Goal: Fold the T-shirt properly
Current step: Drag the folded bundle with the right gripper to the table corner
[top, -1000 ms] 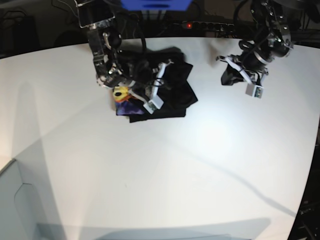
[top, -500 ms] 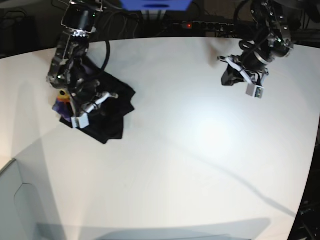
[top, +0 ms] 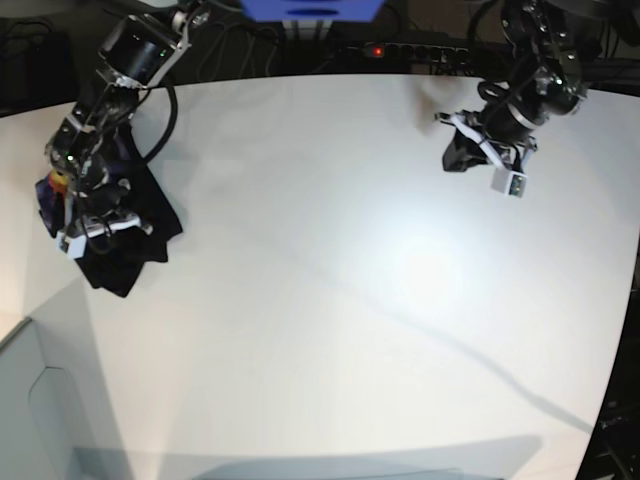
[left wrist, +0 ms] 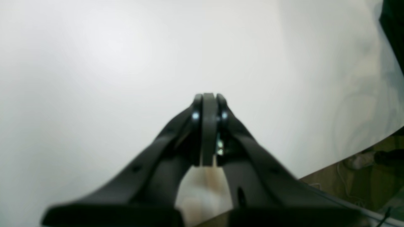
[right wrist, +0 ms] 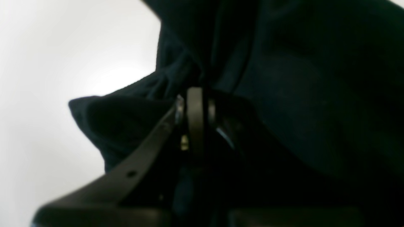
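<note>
The black T-shirt (top: pixel 130 245) hangs bunched at the far left edge of the white table (top: pixel 380 280). A bit of its yellow-orange and purple print (top: pixel 55 185) shows on its left side. My right gripper (top: pixel 95 232) is shut on a fold of the shirt; in the right wrist view black cloth (right wrist: pixel 300 94) fills the frame around the closed right gripper (right wrist: pixel 195 94). My left gripper (top: pixel 455 155) is shut and empty, above bare table at the back right. The left wrist view shows this gripper (left wrist: pixel 208 97) with its jaws pressed together.
A power strip (top: pixel 405 48) with a red light lies behind the table's back edge. A pale grey panel (top: pixel 35 400) stands at the front left corner. The left wrist view shows the table edge and the floor (left wrist: pixel 363 157) beyond it.
My right arm has swung left with the T-shirt, carrying it from the back middle to the table's far left edge. My left arm has not moved.
</note>
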Controlling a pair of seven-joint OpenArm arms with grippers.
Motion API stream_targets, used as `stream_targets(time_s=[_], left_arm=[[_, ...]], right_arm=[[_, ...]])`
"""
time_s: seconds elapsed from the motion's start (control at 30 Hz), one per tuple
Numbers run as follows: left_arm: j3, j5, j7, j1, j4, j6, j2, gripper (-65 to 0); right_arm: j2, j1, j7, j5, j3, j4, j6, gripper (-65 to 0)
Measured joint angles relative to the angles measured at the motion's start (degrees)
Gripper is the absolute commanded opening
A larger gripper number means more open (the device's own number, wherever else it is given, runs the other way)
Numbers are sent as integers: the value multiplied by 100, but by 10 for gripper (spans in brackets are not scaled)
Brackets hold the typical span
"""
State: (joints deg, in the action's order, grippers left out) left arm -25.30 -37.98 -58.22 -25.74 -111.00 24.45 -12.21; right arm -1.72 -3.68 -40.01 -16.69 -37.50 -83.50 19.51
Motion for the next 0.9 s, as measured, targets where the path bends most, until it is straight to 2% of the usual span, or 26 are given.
stream_targets(time_s=[0.13, 0.3, 0.4, 0.5, 0.63, 0.77, 0.9], left_arm=[[0, -4, -17, -92, 0, 0, -2, -649], [0, -31, 17, -125, 0, 0, -2, -649], [0, -13, 20, -173, 0, 0, 2, -649], [0, 4, 13, -203, 0, 2, 0, -649], [0, 2, 15, -195, 0, -2, 0, -649], [0, -2, 15, -190, 0, -2, 0, -649], [0, 0, 15, -190, 0, 0, 0, -649]], right_arm=[[221, -142, 632, -28, 4, 507, -264, -650], [608, -452, 1639, -177, 28, 1554, -758, -650], [828, -463, 2376, -179, 24, 2041, -804, -650], [929, -470, 2820, -184, 22, 2337, -887, -650], [997, -498, 3064, -214, 39, 2417, -1561, -650], [1051, -448, 3202, -214, 28, 2422, -1788, -650], [1036, -468, 3222, -195, -79, 2422, -1851, -650]])
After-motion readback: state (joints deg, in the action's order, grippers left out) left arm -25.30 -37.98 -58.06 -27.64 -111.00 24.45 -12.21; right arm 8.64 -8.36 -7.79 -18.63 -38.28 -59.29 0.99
